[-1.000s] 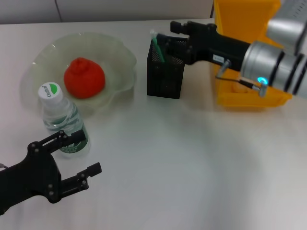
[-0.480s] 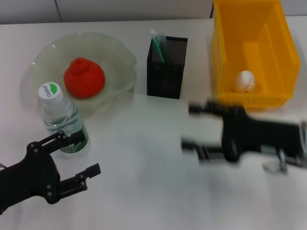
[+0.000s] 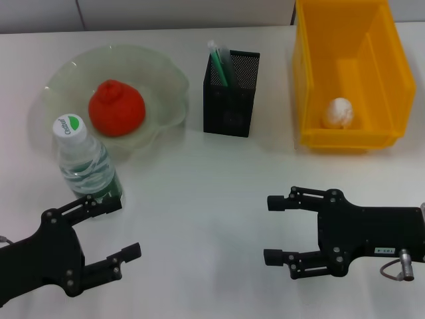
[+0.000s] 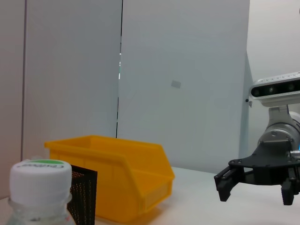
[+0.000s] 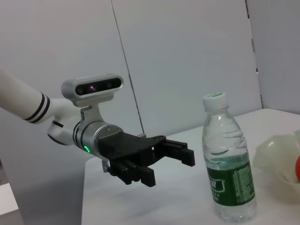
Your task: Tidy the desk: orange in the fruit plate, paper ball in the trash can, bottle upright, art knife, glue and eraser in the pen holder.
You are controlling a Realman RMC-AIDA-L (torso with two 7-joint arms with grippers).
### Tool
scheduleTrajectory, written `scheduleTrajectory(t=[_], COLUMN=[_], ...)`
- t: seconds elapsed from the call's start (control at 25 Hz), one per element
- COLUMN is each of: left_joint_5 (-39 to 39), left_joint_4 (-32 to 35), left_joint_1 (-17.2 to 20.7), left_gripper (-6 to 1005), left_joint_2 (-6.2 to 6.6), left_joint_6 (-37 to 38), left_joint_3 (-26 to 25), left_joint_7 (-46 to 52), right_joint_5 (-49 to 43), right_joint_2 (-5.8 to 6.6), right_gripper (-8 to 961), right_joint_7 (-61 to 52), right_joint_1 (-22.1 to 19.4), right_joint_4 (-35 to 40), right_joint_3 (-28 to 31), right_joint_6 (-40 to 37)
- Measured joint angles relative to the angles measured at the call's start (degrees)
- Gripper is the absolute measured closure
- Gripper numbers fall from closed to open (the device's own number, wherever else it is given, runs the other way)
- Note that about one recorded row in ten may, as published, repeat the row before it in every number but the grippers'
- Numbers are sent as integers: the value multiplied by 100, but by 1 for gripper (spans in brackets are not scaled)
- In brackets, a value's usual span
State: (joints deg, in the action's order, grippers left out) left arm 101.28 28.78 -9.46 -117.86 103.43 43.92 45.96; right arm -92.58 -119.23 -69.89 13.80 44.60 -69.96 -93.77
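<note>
The orange (image 3: 117,107) lies in the fruit plate (image 3: 167,78) at the back left. The bottle (image 3: 86,166) stands upright in front of the plate. The pen holder (image 3: 229,106) holds green-topped items; the eraser is out of view. The paper ball (image 3: 337,113) lies in the trash can (image 3: 345,40) at the back right. My left gripper (image 3: 119,229) is open and empty, just in front of the bottle. My right gripper (image 3: 271,229) is open and empty over the table's front right. The right wrist view shows the bottle (image 5: 227,164) and the left gripper (image 5: 168,168).
The left wrist view shows the bottle cap (image 4: 40,176), the pen holder (image 4: 84,194), the trash can (image 4: 117,173) and the right gripper (image 4: 255,192). White table surface lies between the two grippers.
My right arm has drawn back from the pen holder to the front right of the table, gripper open and empty. The left arm has barely moved.
</note>
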Motion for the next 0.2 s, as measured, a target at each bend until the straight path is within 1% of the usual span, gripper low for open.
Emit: scheduleTrajectory(t=[0.2], left_joint_5=[3], left_joint_4=[-6], left_joint_1=[6], left_gripper=[234], left_joint_2=[0], left_joint_6=[11], left_joint_3=[1], left_joint_7=[0], right_joint_5=[-6], right_joint_2=[-7], right_gripper=[109], right_joint_7=[54], right_joint_1=[17], right_joint_4=[2], right_joint_3=[25], right_joint_6=[4])
